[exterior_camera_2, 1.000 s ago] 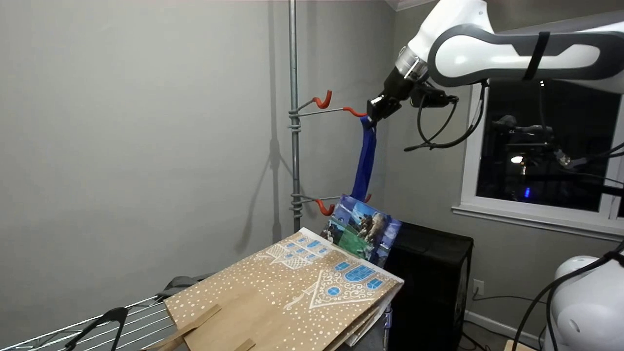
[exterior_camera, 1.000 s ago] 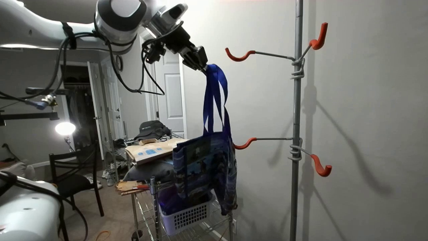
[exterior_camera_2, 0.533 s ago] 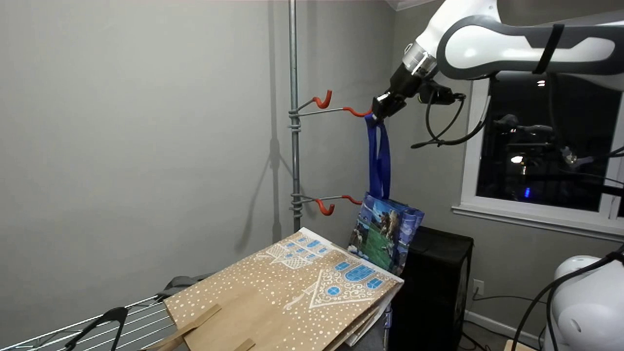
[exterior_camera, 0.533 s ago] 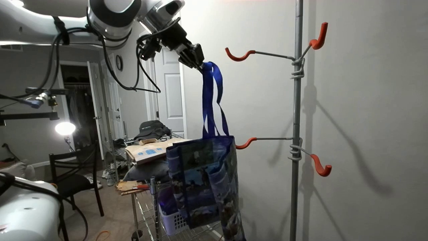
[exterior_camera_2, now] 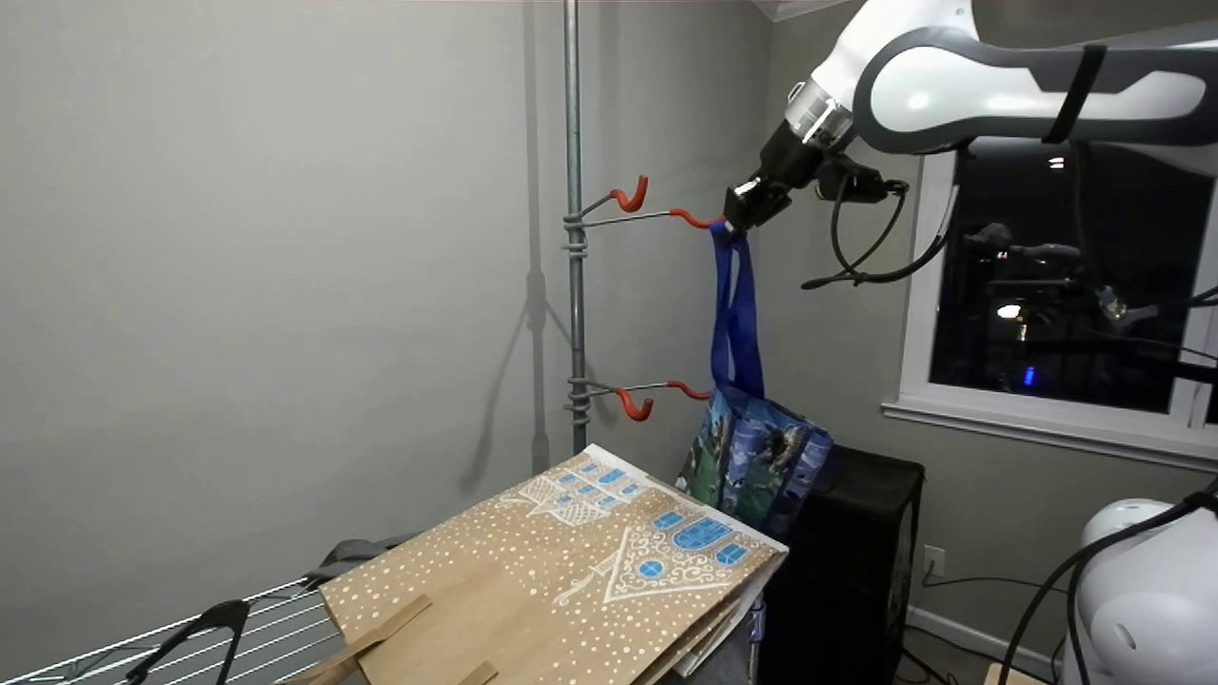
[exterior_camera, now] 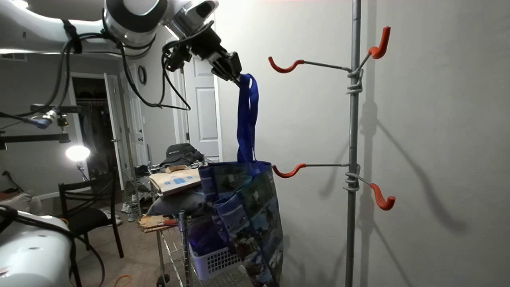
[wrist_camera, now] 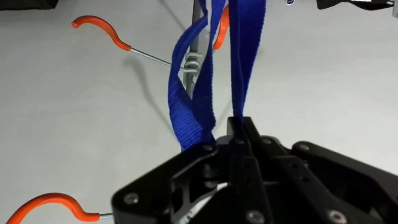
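The black jointed end effector [wrist_camera: 241,123] is clenched on the blue woven-fabric straps [exterior_camera: 246,115], well out from the upright grey metal pole [exterior_camera: 353,131]. From the straps hangs the blue picture-printed shopping bag [exterior_camera: 259,215], left of the pole in an exterior view. Its rim is about level with the lower curved red-orange hook [exterior_camera: 290,171] that reaches from the pole toward it (whether hook and bag touch, I cannot tell). The upper curved red-orange hook [exterior_camera: 285,67] on the pole ends near the end effector. Left of the pole, partly behind the bag, a white perforated plastic basket [exterior_camera: 211,267] sits in a silver wire rack [exterior_camera: 185,251]. In an exterior view, a brown paper bag with white dots and blue windows [exterior_camera_2: 495,571] lies nearer the camera than the pole.
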`<action>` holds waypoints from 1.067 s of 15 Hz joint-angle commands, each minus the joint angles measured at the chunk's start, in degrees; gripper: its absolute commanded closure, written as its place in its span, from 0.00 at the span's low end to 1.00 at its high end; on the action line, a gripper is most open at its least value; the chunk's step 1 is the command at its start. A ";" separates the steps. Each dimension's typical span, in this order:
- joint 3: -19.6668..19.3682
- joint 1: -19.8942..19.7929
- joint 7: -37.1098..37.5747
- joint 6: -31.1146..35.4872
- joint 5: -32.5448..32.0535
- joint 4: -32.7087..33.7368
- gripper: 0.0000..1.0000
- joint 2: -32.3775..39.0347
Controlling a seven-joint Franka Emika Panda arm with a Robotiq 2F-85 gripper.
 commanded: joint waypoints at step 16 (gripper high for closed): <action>19.00 -0.10 -0.76 1.76 -8.70 20.80 0.99 5.97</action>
